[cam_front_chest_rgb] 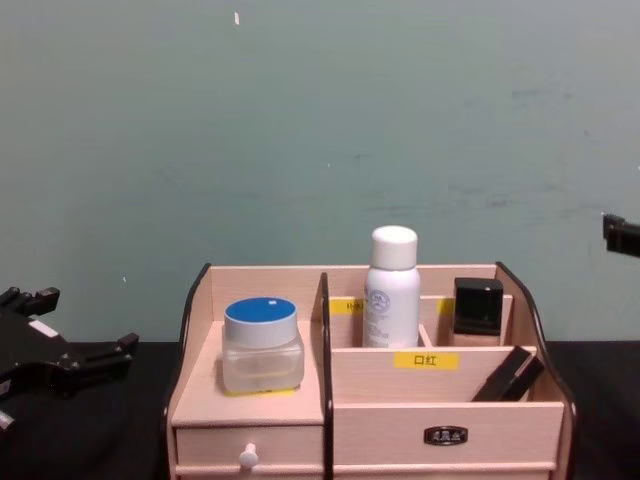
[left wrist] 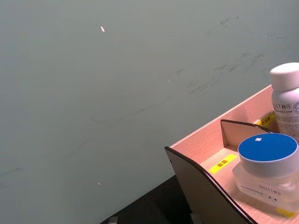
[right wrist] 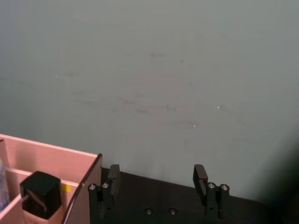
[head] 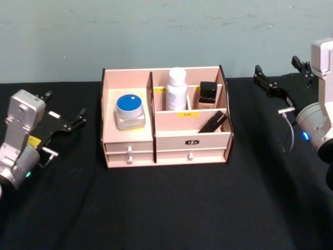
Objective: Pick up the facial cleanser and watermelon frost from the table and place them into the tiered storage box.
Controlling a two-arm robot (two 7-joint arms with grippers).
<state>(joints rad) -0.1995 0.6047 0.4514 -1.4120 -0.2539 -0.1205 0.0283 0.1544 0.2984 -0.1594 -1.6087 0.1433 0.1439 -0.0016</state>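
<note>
a: what sits at the far left?
b: the left gripper [head: 65, 123] hovers over the black tablecloth [head: 166, 208], well left of the box. its black fingers are spread apart and hold nothing. the chest view catches it at the lower left [cam_front_chest_rgb: 70, 365].

a: and the middle of the table?
b: the tiered storage box [head: 192, 140], a pale pink-beige wooden organiser with dark-edged curved sides, stands upright near the far edge, facing the robot. its left tray holds a clear squat jar with a round blue lid [head: 129, 111]. right of the dark divider, in the far row, a white cylindrical bottle with a white cap [head: 176, 89] stands upright, and just to its right a clear square bottle with a black cap [head: 208, 95]. in the nearer right compartment, to the right of a yellow label, a slim black stick [head: 212, 123] leans tilted. two small drawers with white knobs run along the front.

a: which of those is the cleanser or the watermelon frost?
b: he cannot tell from the labels; everything visible is inside the box, nothing lies on the cloth.

a: and the right side?
b: the right gripper [head: 283, 78] is raised to the right of the box, near the far edge, apart from it. its wrist view shows the two black fingers [right wrist: 113, 175] set wide with nothing between them, and the box's right wall [right wrist: 86, 177] beside them.
</note>
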